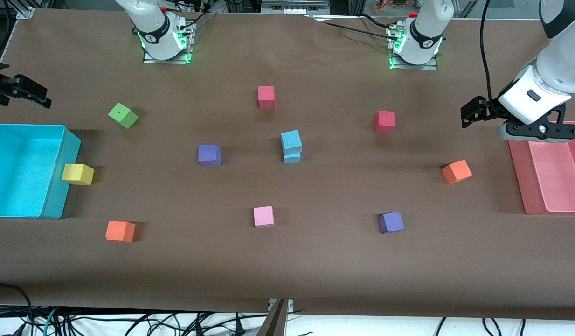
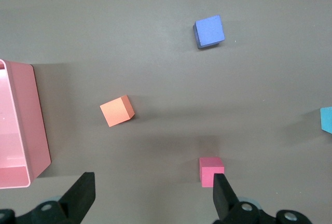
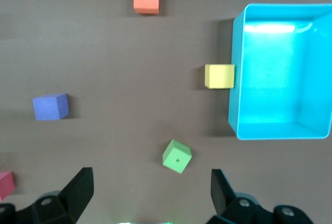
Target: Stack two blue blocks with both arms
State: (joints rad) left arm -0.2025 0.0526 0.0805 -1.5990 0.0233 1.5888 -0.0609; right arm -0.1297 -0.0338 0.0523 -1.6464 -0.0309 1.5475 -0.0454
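The two blue blocks stand stacked in the middle of the table: the upper blue block (image 1: 291,140) sits on the lower blue block (image 1: 292,157), turned slightly askew. An edge of the stack shows in the left wrist view (image 2: 327,119). My left gripper (image 1: 471,114) is open and empty in the air, over the table beside the pink tray (image 1: 520,177); its own view (image 2: 153,195) shows bare cloth between its fingers. My right gripper (image 1: 35,95) is open and empty in the air, over the table by the cyan bin (image 1: 58,186); its own view (image 3: 150,190) shows nothing held.
Loose cubes lie around: green (image 1: 123,115), yellow (image 1: 77,173) against the bin, two orange (image 1: 120,231) (image 1: 456,171), two purple (image 1: 209,155) (image 1: 391,222), pink (image 1: 263,216), two red (image 1: 266,96) (image 1: 384,121).
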